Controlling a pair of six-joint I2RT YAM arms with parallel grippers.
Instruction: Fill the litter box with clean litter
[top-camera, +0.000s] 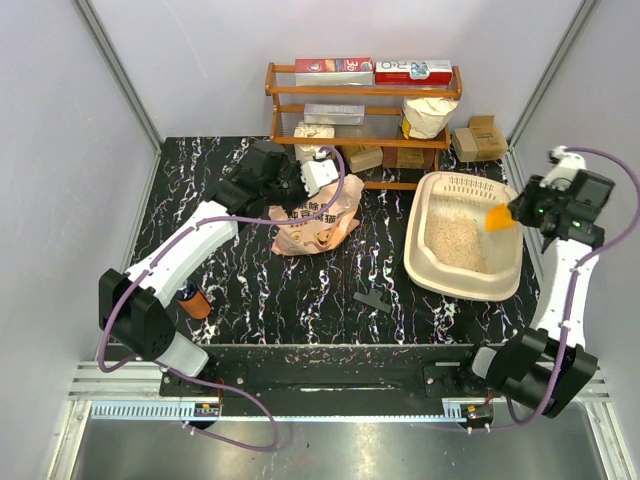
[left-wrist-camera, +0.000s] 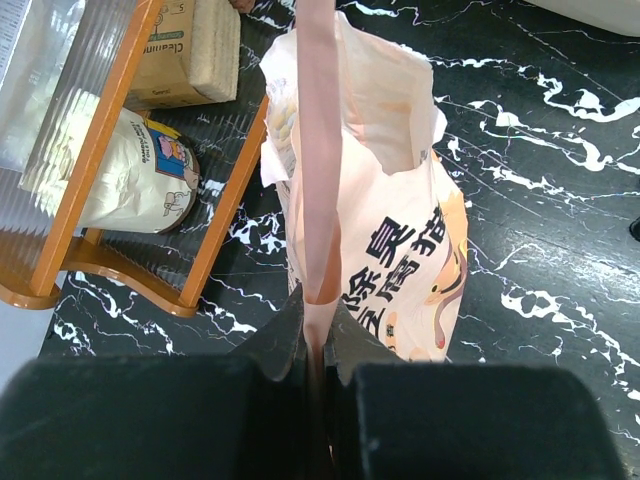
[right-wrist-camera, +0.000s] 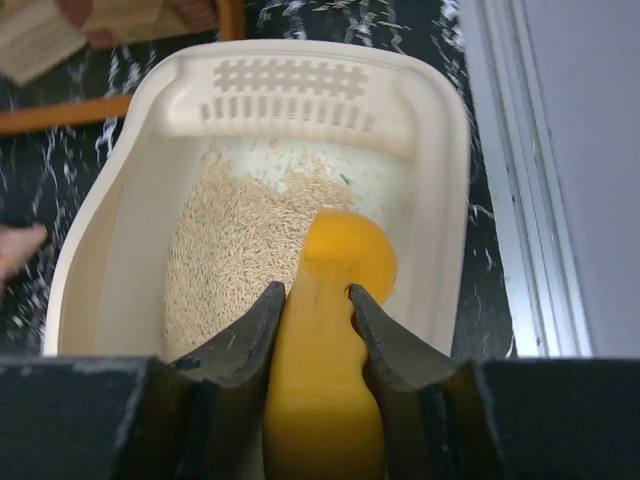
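The cream litter box (top-camera: 420, 262) sits at the right, slotted rim at its far end, with beige litter (top-camera: 455, 240) spread inside; it also fills the right wrist view (right-wrist-camera: 120, 230), litter (right-wrist-camera: 235, 250) on its floor. My right gripper (top-camera: 520, 212) is shut on an orange scoop (right-wrist-camera: 340, 300), its bowl over the box's right side (top-camera: 499, 217). My left gripper (top-camera: 300, 180) is shut on the top edge (left-wrist-camera: 318, 150) of the pink-orange litter bag (top-camera: 312, 225), which stands open-mouthed near the shelf (left-wrist-camera: 400, 250).
A wooden shelf rack (top-camera: 362, 95) with boxes and a white sack (top-camera: 428, 115) stands at the back. A small dark grey piece (top-camera: 373, 299) lies to the left of the box, near its front left corner. An orange-brown object (top-camera: 195, 303) sits by the left arm's base. Walls close both sides.
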